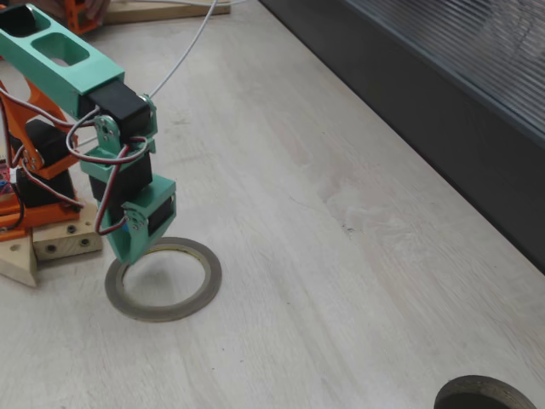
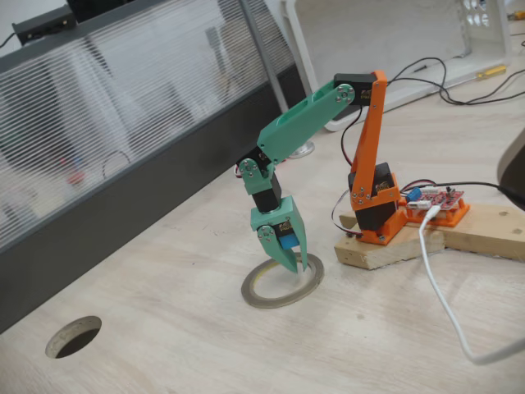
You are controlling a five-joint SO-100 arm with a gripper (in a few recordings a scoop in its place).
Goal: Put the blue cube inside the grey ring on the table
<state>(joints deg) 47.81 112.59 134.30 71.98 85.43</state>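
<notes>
The grey ring lies flat on the pale wood-grain table, close to the arm's base. My green gripper points down over the ring's edge on the base side, its tips just above the rim. In a fixed view the gripper is shut on the blue cube, which sits high between the fingers. From the other side only a sliver of the blue cube shows. The ring has nothing inside its opening.
The orange arm base stands on a wooden block beside the ring. A white cable trails across the table. A dark round hole is cut into the tabletop at the near right in the overhead view, and a dark panel borders the table.
</notes>
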